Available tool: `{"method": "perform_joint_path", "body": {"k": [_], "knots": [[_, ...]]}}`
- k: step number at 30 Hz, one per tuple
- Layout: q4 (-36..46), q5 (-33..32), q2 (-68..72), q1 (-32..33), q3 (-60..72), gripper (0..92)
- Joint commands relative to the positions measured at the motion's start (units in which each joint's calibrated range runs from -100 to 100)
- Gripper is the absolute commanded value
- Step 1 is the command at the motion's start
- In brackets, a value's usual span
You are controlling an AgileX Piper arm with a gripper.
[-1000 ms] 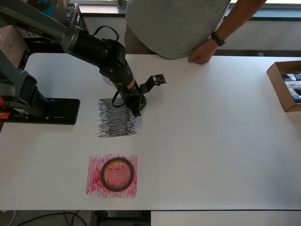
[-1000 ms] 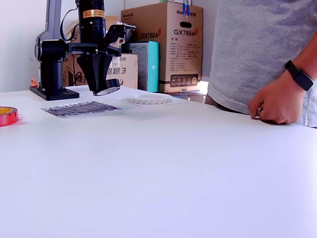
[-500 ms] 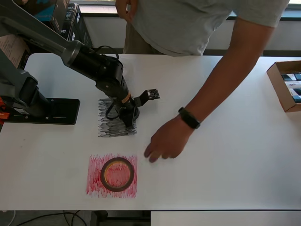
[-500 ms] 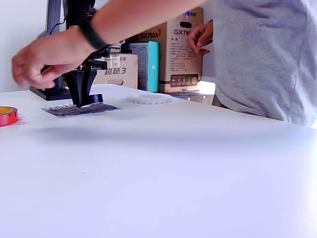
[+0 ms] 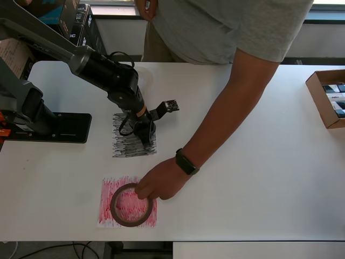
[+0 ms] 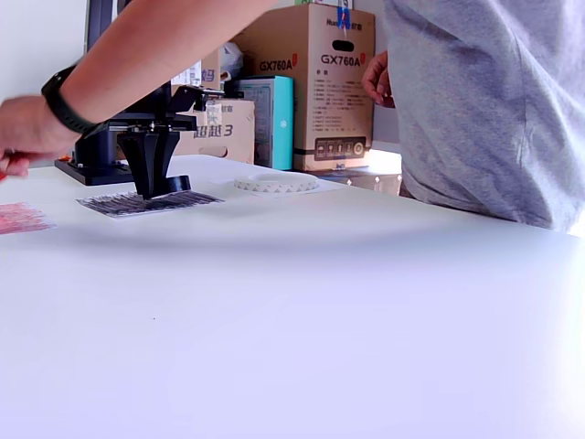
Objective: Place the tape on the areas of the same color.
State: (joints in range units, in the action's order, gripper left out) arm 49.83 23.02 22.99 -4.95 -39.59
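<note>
The gripper (image 5: 144,133) stands fingers-down on the black-scribbled square paper sheet (image 5: 133,136), left of centre in the overhead view. Its dark fingers (image 6: 152,169) taper to the sheet in the exterior view, and whether they are closed on the small black tape roll or spread around it cannot be told; the roll shows at the fingertips in that view. Behind the fingers the black Piper arm (image 5: 97,60) runs to the upper left of the overhead frame, over its flat black base plate (image 5: 59,127).

Lower left in the overhead view, a person's hand (image 5: 156,183) with a dark wristwatch grips the rim of the wide dark-red tape roll (image 5: 127,205), which is lifted above the red-scribbled paper sheet (image 5: 114,186).

The step in hand looks like setting the black roll down on its matching sheet. To do it well, the fingers should part only once the roll sits flat, then lift straight up so nothing drags off the paper, keeping clear of the person's arm nearby.

The overhead view shows the red roll and the hand on it; in the exterior view both are cut by the left edge. The exterior view alone shows the large translucent white tape roll (image 6: 275,183) resting on the plain white paper sheet (image 6: 315,188), behind the gripper, which the overhead view hides.
</note>
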Motion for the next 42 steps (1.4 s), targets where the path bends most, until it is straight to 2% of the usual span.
{"method": "perform_joint_path", "body": {"k": [1,12,24,42], "knots": [[0.61,1.45,0.12,0.47,-0.98,0.0],[0.61,1.45,-9.14,2.12,-8.16,0.0],[0.61,4.07,-9.05,-3.8,-8.16,0.0],[-0.75,3.99,-8.77,-3.64,-9.61,0.0]]}}
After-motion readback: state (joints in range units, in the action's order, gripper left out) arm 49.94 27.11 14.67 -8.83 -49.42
